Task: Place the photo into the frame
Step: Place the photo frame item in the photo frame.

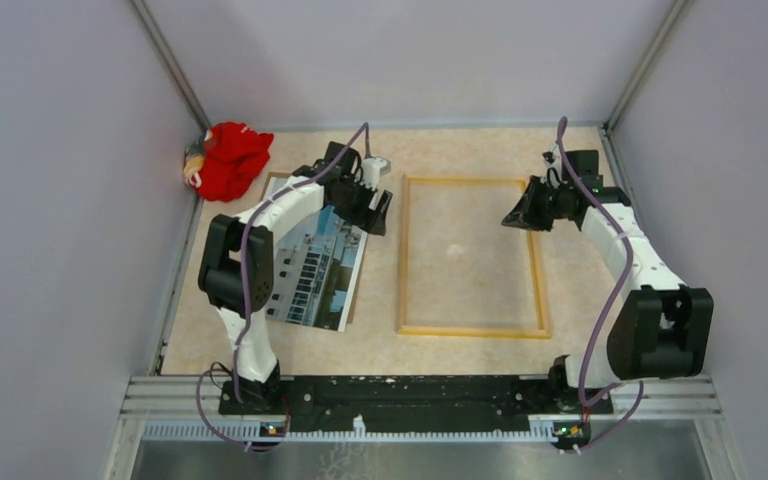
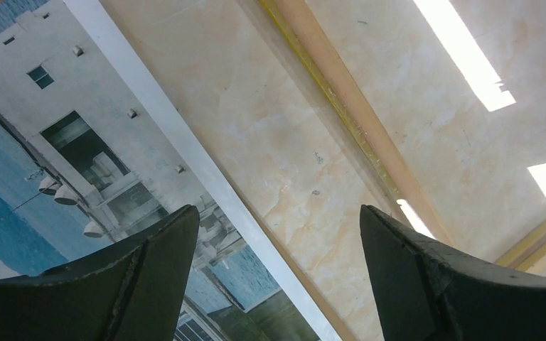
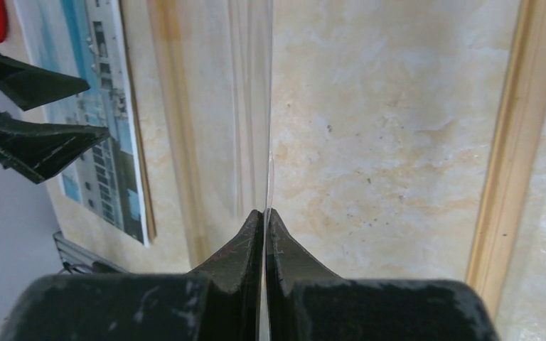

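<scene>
Currently left gripper (image 1: 378, 212) is hovering released at the photo's (image 1: 320, 270) far corner. Photo is lying face-up on the desk (image 1: 380, 350), long axis running back toward this nearer arm's base, frame (image 1: 470, 331) just right. Right gripper (image 3: 264, 213) is clenching a clear sheet (image 3: 259, 106).

Open lane down the middle, right side blocked by a pane

The strip of bare tabletop (image 1: 380, 345) between the photo (image 1: 315, 275) and the frame (image 1: 470, 330) is passable, with the left tool (image 2: 277, 213) spread wide just over it. The right tool (image 3: 264, 213) pinches a clear pane (image 3: 259, 106) edge-on above the frame's inside. The red cloth (image 1: 228, 160) fills the far left corner
</scene>
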### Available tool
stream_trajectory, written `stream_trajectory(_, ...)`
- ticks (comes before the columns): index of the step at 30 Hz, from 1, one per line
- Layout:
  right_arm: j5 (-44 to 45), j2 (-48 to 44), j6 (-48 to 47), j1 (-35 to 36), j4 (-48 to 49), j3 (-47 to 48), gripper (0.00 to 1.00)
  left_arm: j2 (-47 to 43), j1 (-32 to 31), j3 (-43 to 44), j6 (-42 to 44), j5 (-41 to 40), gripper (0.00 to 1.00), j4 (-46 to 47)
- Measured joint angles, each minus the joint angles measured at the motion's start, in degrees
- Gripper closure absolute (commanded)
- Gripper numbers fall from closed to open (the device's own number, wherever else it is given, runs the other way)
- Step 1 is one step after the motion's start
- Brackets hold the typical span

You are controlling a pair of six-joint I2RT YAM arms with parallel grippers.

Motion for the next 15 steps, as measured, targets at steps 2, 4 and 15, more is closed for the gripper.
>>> stream_trajectory(2,1.79,0.26,-0.76,0.0,-0.44,0.0,1.0,0.37,-0.26,0.0,0.02,0.0,0.13,-0.02)
stream_trajectory(4,3.15,0.57,-1.53,0.0,-0.81,0.0,1.0,0.7,-0.44,0.0,0.07,0.15,0.13,-0.04)
stream_trajectory(15,8.7,1.33,-3.96,0.0,-2.19,1.92,1.0,2.21,-0.55,0.26,0.55,0.87,0.15,-1.07)
